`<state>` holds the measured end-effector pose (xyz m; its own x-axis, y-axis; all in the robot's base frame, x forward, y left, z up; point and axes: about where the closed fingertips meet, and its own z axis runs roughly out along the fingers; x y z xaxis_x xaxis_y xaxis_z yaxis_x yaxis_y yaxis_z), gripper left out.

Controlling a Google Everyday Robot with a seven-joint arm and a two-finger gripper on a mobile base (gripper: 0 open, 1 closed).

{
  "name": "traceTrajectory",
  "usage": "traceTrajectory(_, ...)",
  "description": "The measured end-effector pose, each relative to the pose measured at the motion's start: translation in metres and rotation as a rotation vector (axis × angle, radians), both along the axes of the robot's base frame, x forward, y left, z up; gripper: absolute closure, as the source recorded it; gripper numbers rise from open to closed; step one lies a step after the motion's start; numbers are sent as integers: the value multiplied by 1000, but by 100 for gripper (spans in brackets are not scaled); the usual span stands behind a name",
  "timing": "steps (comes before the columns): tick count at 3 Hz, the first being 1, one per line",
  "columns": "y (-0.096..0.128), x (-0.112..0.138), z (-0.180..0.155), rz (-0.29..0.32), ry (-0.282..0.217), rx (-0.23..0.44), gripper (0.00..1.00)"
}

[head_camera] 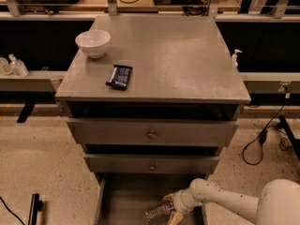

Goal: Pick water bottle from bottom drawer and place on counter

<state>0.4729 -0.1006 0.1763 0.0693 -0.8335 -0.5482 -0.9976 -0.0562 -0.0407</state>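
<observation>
The water bottle (157, 213), clear and crinkled, lies on its side in the open bottom drawer (125, 197), at the lower edge of the camera view. My gripper (171, 207) reaches into the drawer from the right on its white arm (225, 203). Its fingers (168, 197) are spread, one above and one below the bottle's right end. The bottle rests on the drawer tray. The counter (183, 60) is the wide grey top of the cabinet above.
A white bowl (93, 42) and a dark flat packet (119, 76) sit on the counter's left side. A small white pump bottle (236, 57) stands beyond its right edge. Two drawers with knobs (152, 135) hang above the bottom drawer. Cables (260, 142) lie on the floor at right.
</observation>
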Motion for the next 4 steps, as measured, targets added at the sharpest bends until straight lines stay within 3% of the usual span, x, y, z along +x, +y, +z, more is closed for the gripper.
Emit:
traceTrajectory(2,0,0,0,0,0,0,35)
traceTrajectory(4,-6,15,-44,3,7,-18,37)
